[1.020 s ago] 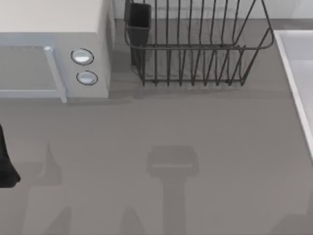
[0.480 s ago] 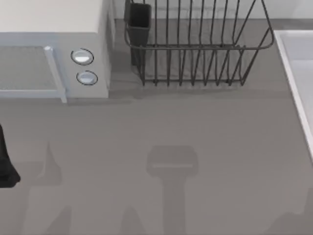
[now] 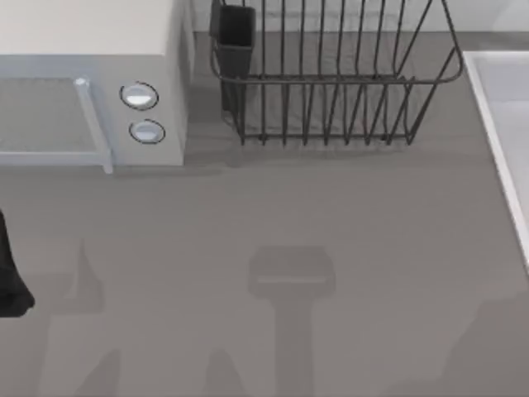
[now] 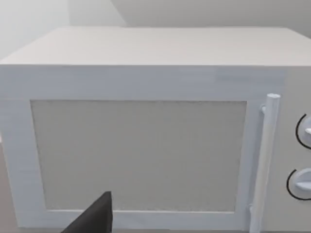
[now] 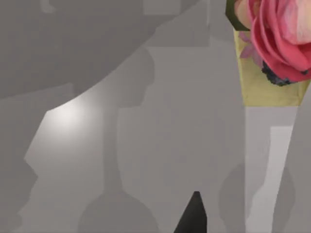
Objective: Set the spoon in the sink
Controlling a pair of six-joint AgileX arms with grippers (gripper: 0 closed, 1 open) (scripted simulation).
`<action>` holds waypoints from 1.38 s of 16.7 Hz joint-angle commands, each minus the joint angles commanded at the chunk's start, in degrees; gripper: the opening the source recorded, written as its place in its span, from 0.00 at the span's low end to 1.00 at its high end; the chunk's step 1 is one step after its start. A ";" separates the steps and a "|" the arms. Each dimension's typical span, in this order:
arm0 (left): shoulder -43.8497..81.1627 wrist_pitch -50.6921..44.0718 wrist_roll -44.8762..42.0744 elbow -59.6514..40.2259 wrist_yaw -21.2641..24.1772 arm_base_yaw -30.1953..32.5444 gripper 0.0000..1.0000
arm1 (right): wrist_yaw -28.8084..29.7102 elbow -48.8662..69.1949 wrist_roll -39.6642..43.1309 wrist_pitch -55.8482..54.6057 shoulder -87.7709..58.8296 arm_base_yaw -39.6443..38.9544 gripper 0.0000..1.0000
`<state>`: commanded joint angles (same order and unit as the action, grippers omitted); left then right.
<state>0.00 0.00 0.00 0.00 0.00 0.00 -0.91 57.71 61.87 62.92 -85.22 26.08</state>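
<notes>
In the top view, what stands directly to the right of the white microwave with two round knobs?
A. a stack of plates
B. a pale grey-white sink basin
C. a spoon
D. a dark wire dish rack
D: the dark wire dish rack stands right beside the boxy white microwave, while the pale grey-white sink basin lies at the table's far right edge.
</notes>
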 joint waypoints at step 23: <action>0.00 0.00 0.00 0.00 0.00 0.00 1.00 | 0.68 72.39 -10.38 25.65 -49.34 -10.82 0.00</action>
<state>0.00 0.00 0.00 0.00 0.00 0.00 -0.23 130.10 51.49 88.57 -134.56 15.26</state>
